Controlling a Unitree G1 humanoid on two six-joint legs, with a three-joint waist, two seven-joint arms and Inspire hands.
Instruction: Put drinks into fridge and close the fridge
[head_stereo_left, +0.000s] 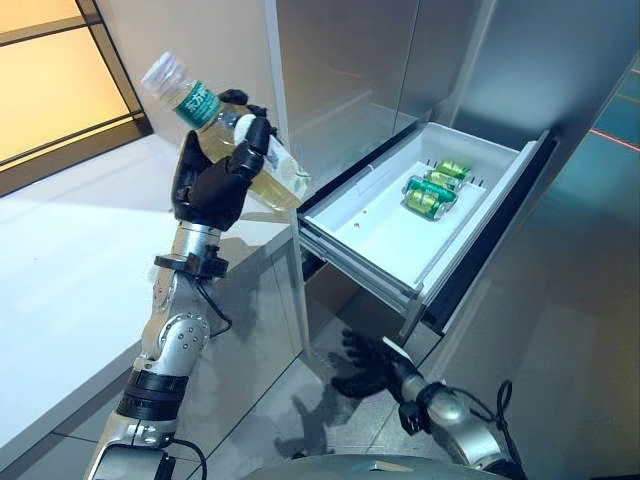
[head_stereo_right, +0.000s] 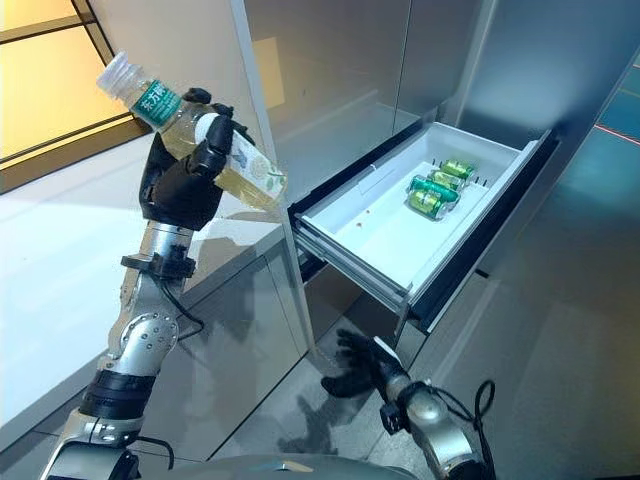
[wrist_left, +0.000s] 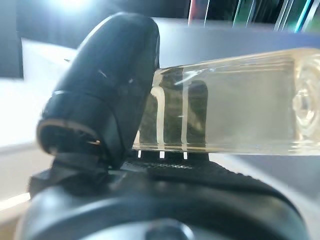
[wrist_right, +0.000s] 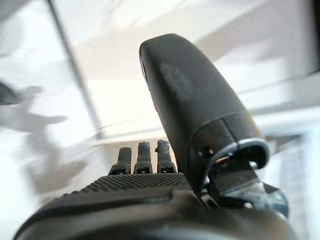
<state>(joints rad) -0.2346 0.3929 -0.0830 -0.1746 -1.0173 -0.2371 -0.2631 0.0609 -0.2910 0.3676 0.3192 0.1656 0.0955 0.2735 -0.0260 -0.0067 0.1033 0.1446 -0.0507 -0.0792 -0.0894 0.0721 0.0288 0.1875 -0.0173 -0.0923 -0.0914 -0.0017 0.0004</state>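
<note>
My left hand (head_stereo_left: 212, 190) is raised to the left of the open fridge drawer (head_stereo_left: 385, 240) and is shut on a clear bottle of pale yellow drink (head_stereo_left: 228, 132) with a green label and white cap. The bottle is tilted, cap up and to the left, its base toward the drawer. In the left wrist view the bottle (wrist_left: 235, 115) lies across the palm under the thumb (wrist_left: 107, 85). Four green cans (head_stereo_left: 433, 188) lie in the white drawer's far right part. My right hand (head_stereo_left: 365, 365) hangs low below the drawer front, its fingers spread and holding nothing.
A white counter (head_stereo_left: 70, 260) runs along the left, below an orange-lit window. The grey fridge front (head_stereo_left: 360, 70) rises behind the drawer. Grey floor tiles lie below the drawer around my right hand.
</note>
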